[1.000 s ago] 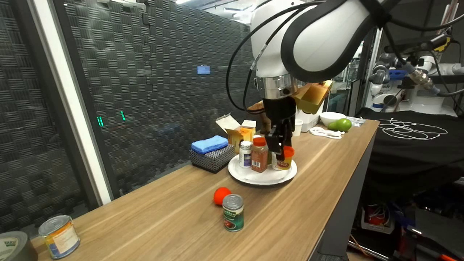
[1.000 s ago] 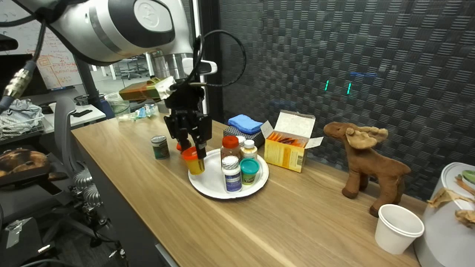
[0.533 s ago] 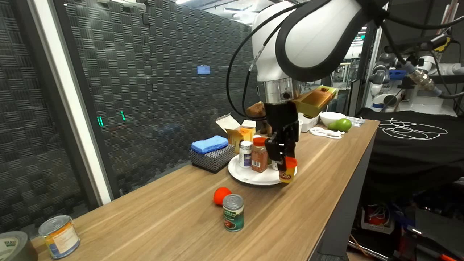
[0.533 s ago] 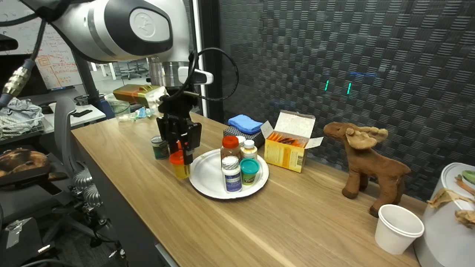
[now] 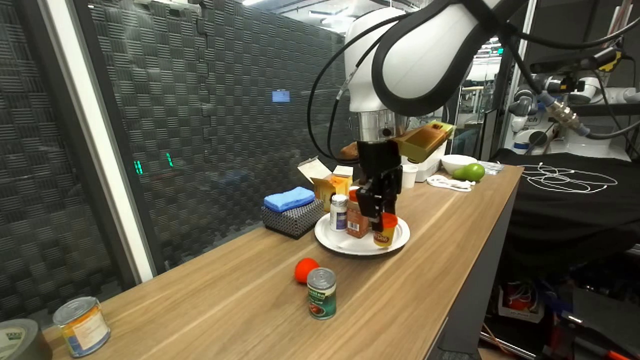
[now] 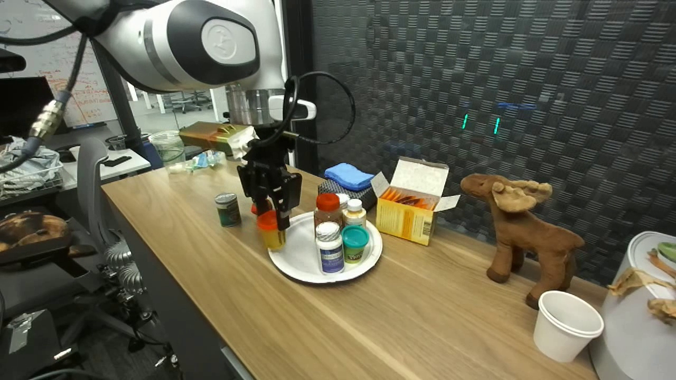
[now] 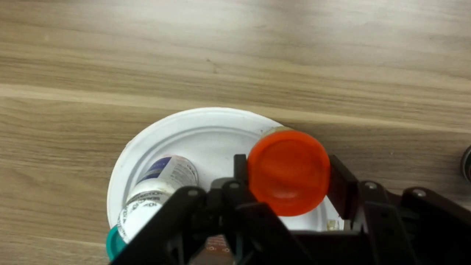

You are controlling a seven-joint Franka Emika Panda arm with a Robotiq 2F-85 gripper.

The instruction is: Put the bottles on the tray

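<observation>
Orange-lidded tub (image 6: 272,235) pinched by gripper (image 7: 289,173) at rim of plate (image 6: 298,261); cannot tell whether tub touches plate. White bottles (image 6: 331,257), red-capped jar (image 6: 328,211), teal-lidded tub (image 6: 354,244) clustered on plate. Yellow box (image 6: 404,224), green can (image 5: 321,295), orange ball (image 5: 305,270) on table (image 5: 225,305) near plate.

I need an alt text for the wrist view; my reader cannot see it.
A gripper, seen from above, holds an orange-lidded tub, partly hiding a round white plate on a wooden table. On the plate stands a white bottle.
</observation>
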